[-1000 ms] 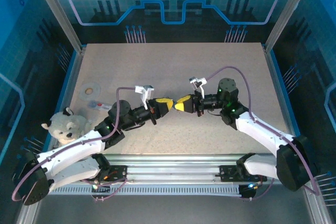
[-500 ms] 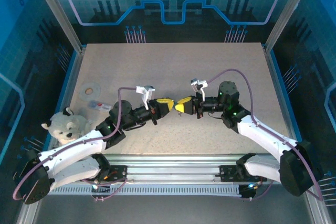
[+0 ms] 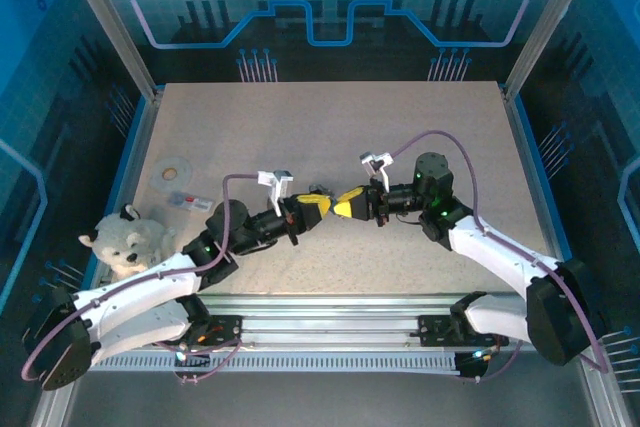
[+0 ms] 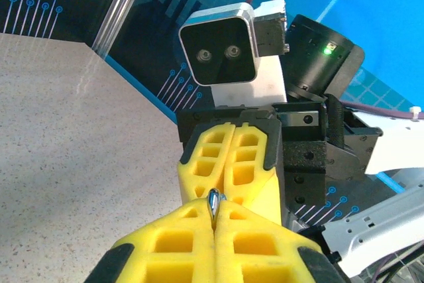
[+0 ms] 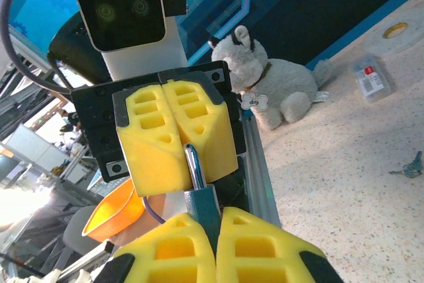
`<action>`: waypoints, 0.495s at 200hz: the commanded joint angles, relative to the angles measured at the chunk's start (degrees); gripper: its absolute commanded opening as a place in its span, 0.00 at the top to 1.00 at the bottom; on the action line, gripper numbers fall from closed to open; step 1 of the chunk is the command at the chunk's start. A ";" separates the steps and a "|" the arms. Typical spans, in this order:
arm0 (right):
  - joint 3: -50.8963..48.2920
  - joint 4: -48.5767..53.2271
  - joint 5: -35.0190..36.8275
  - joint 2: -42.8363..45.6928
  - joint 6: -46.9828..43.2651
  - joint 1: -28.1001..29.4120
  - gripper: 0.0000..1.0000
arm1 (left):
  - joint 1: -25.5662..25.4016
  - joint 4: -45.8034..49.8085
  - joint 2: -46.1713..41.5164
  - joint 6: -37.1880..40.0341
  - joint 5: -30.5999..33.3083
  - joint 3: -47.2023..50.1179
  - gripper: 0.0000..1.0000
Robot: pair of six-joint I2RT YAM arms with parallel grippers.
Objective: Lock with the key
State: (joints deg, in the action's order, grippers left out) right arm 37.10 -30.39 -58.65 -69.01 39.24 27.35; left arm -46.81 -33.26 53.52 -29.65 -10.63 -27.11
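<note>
Yellow foam fingers of the right gripper [image 5: 215, 240] sit closest, squeezed shut on the dark body of a padlock [image 5: 203, 205]. Its silver shackle [image 5: 193, 164] sticks straight out at the left gripper [image 5: 173, 138] — so the lock's long way runs from one gripper to the other. The left fingers are shut too, and the shackle's end meets their seam. It looks pinched there, but I can't be sure.

No fingers have the key [image 5: 414, 164]. It lies flat on the speckled table [image 5: 344, 190], down below and off to the far side — I think one gripper must let go to fetch it, and the left looks a bit nearer.

Farther off sit a plush dog [image 5: 278, 91] with a bone-shaped tag and a small box [image 5: 371, 77] with a red label. No words are big enough to read.
</note>
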 commanded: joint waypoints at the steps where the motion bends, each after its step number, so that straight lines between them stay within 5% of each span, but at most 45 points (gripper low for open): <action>1: 4.13 -8.20 16.74 -1.51 2.72 -1.69 1.00 | -6.76 6.21 -1.04 1.37 -18.27 1.88 1.00; 99: 0.69 -9.18 14.95 0.63 2.23 -1.87 0.91 | -4.68 8.32 -8.10 -0.76 -4.75 5.02 1.00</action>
State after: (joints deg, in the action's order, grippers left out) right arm 37.10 -34.54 -57.19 -68.97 40.29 27.73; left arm -48.82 -28.75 47.33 -30.06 -8.47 -24.12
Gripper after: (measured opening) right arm 0.092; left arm 0.038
